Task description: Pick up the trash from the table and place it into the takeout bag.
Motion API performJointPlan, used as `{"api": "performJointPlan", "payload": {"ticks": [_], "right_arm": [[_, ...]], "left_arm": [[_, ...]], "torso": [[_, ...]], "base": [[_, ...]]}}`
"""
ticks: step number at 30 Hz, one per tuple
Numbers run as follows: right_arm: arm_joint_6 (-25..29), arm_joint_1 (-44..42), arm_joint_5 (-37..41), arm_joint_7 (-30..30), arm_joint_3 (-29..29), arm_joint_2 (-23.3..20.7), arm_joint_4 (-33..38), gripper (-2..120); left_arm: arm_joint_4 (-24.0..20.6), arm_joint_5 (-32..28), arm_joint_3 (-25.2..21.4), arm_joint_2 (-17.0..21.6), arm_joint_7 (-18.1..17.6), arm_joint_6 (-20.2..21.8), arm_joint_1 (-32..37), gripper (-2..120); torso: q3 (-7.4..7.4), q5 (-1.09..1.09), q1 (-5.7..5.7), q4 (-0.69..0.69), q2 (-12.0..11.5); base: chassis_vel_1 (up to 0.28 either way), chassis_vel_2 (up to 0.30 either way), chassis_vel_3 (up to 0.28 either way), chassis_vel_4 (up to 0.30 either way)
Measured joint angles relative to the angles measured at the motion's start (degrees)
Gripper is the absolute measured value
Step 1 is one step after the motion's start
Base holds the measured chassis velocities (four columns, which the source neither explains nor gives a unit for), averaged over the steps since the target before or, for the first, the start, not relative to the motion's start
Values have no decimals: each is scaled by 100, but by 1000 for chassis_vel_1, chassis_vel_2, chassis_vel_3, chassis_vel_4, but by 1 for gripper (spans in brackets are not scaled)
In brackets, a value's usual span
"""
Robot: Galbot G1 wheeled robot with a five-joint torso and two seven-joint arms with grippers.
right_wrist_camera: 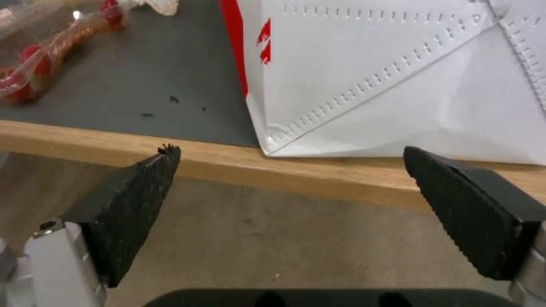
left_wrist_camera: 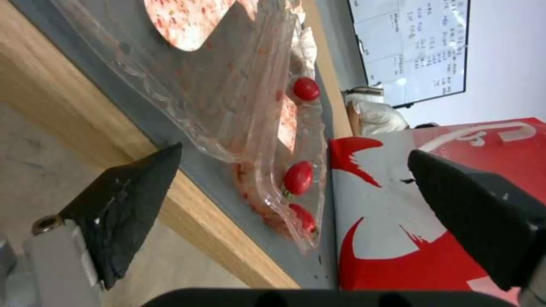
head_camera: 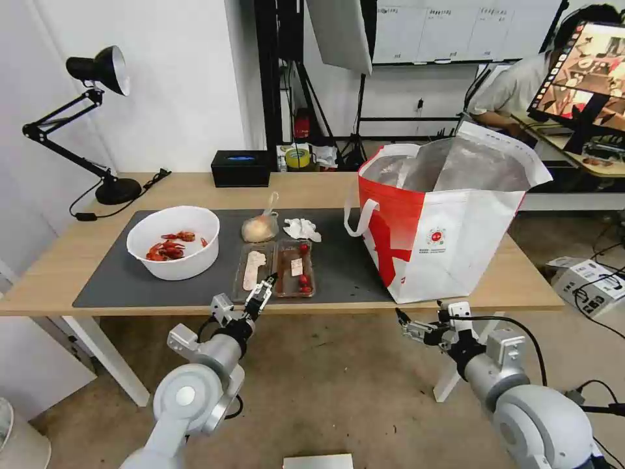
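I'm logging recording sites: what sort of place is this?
Probably a lab or studio office: a softbox on a stand, a whiteboard, and a monitor desk behind the table.

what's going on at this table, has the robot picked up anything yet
Nothing is picked up yet. The left tool is open at the near edge of the table, right by the clear plastic tray holding red bits. The right tool is open too, just off the table edge in front of the takeout bag. The white bowl of crayfish shells, the knotted bag and the crumpled tissue all lie on the grey mat.
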Motion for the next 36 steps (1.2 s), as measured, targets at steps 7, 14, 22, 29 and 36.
{"api": "performJointPlan", "payload": {"ticks": [7, 14, 22, 29, 36], "right_arm": [[4, -70, -21, -2, 4, 20, 30, 100], [6, -107, -17, -6, 23, -25, 62, 100], [6, -181, -18, -6, 27, -14, 102, 100], [6, -253, -18, -6, 66, -21, 134, 100], [6, -331, -14, -6, 131, -19, 197, 100]], "left_arm": [[85, -19, -23, -13, -36, -25, -69, 100], [145, -43, -113, -53, -111, -138, -139, 100], [-30, -262, -259, 7, -51, -277, -274, 100], [-187, -347, -281, 66, 66, -319, -342, 100], [-234, -372, -152, 92, 162, -320, -477, 100]], "torso": [[0, 0, 0, 0, 0], [0, 0, 0, 0, 0], [0, 0, 0, 0, -1], [0, 0, 0, 0, -1], [0, 0, 0, 0, -1]], "base": [[0, 0, 0, 0], [0, 0, 0, 0], [0, 0, 0, 0], [0, 0, 0, 0], [0, 0, 0, 0]]}}
